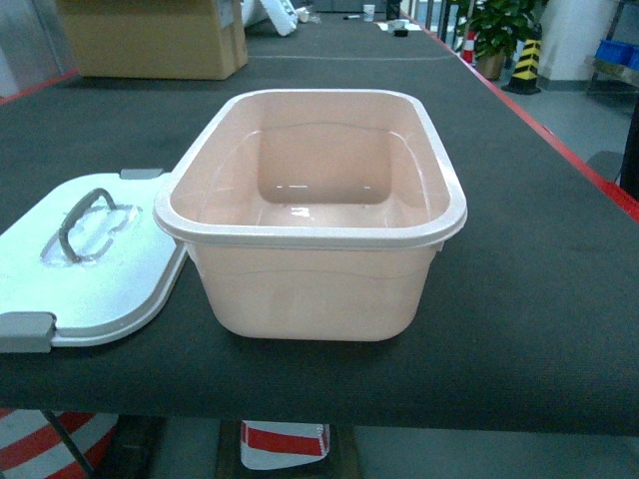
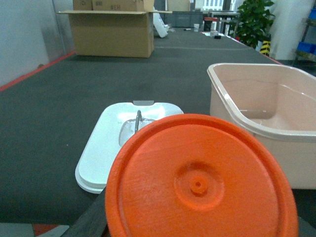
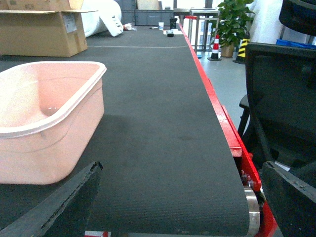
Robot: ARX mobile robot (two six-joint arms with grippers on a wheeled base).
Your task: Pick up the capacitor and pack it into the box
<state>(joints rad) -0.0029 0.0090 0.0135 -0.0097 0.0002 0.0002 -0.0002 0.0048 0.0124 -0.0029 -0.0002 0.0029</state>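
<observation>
Capacitor [image 2: 200, 182] in left end effector | right end effector [image 3: 173, 207] wide open | box [image 1: 310, 215] lidless

capacitor [image 2: 200, 180]: bottom cut off | left end effector: hidden behind it

We note a long dark table [image 1: 539, 299], red-edged; brown cardboard carton [image 1: 155, 38] and potted plant [image 1: 499, 25] beyond.
</observation>
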